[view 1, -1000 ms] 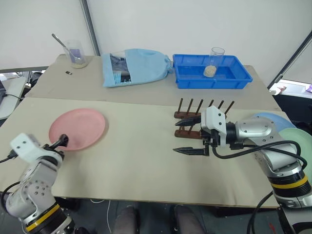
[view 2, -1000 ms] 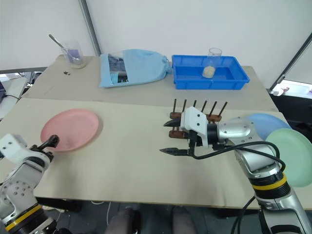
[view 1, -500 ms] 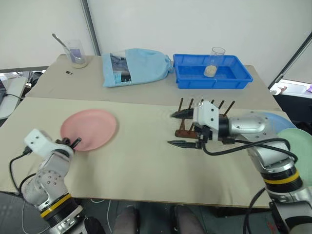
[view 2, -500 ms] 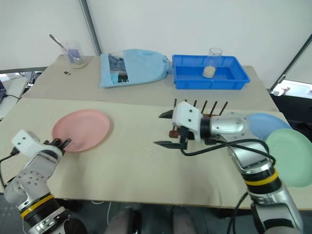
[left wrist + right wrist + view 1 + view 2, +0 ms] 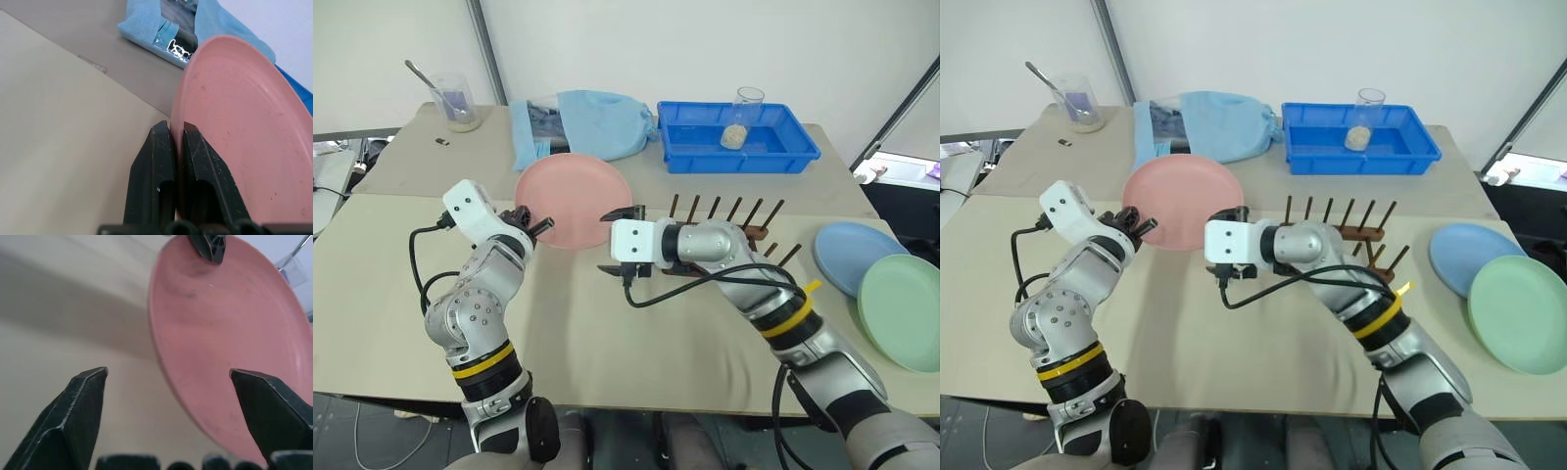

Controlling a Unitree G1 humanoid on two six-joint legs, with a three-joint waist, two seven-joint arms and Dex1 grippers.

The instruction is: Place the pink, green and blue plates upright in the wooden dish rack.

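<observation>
Pink plate (image 5: pixel 573 199), tilted up off the table (image 5: pixel 607 333), we see pinched at its rim by our left gripper (image 5: pixel 176 142); our right gripper (image 5: pixel 168 382) gapes around its far edge.

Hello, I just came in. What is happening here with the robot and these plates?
The robot is passing the pink plate from its left tool to its right one. Its left tool is shut on the rim of the pink plate and holds it above the table. The right tool is open, its fingers on either side of the plate's other edge, not yet gripping. The blue plate and green plate are on the table, to the right of the rack, which holds no plate.
</observation>
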